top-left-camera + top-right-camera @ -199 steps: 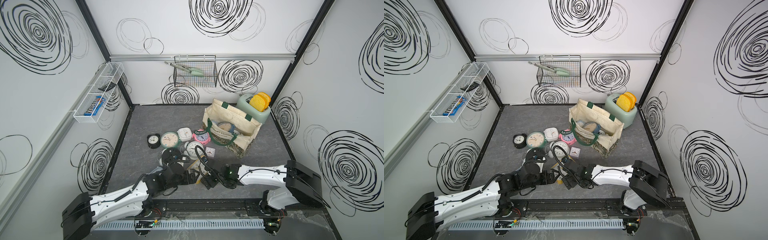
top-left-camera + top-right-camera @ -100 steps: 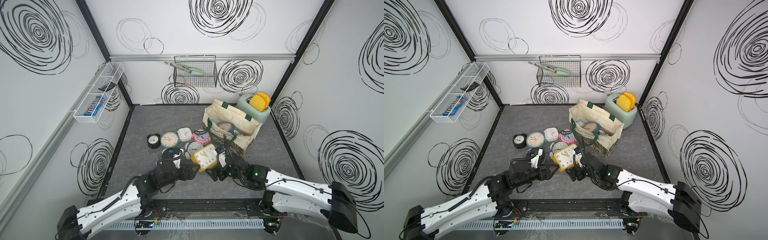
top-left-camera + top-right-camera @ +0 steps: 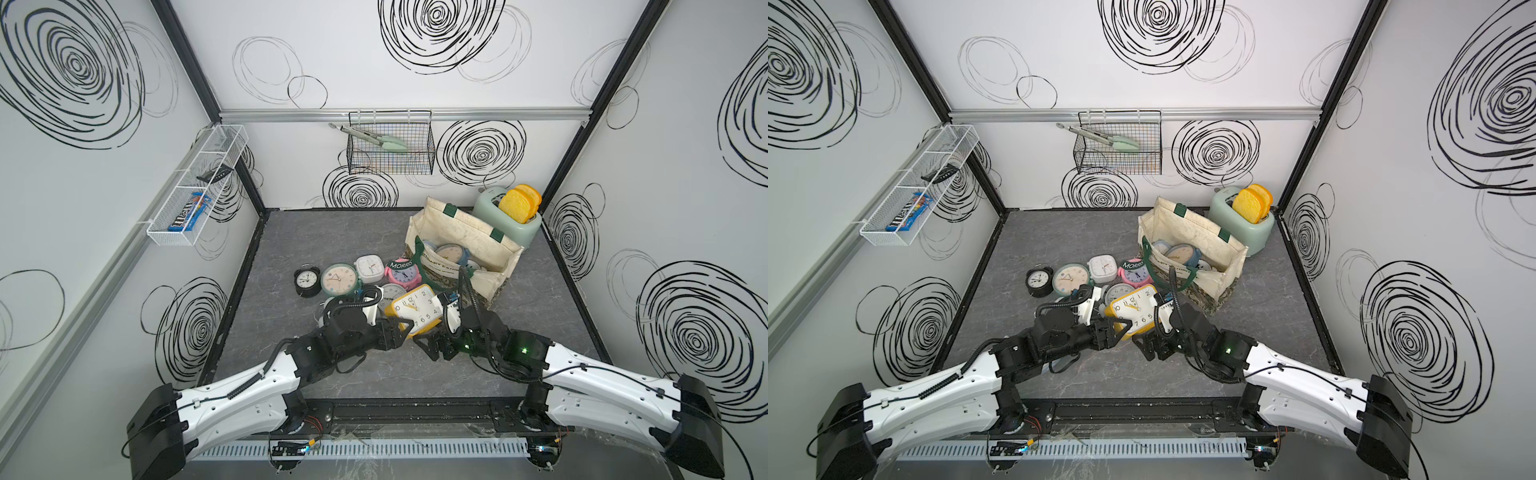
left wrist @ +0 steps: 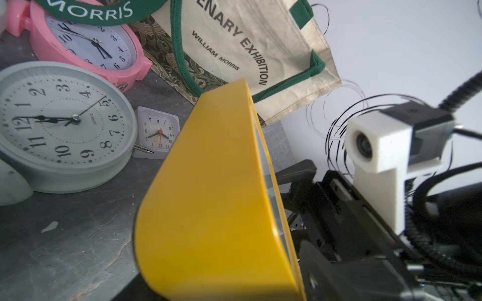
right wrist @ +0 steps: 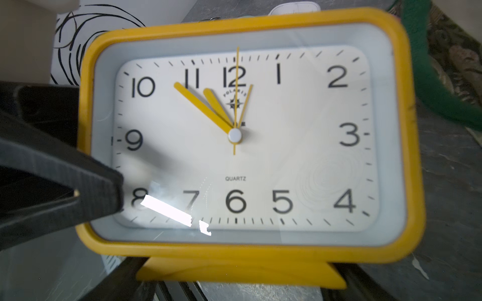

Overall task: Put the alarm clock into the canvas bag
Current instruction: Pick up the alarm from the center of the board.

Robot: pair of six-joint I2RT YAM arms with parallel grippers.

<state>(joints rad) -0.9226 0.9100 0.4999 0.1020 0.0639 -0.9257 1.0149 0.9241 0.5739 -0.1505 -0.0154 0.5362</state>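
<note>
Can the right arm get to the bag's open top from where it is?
Probably yes. The canvas bag stands close beyond the right gripper, mouth open upward, and the way looks free. But the left gripper straddles the yellow clock the right one carries.

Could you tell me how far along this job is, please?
Done: round clocks sit in the cream canvas bag with green handles. In hand: the yellow rectangular alarm clock, held by the right end effector, left end effector at its corner. Remaining: getting it into the bag.
</note>
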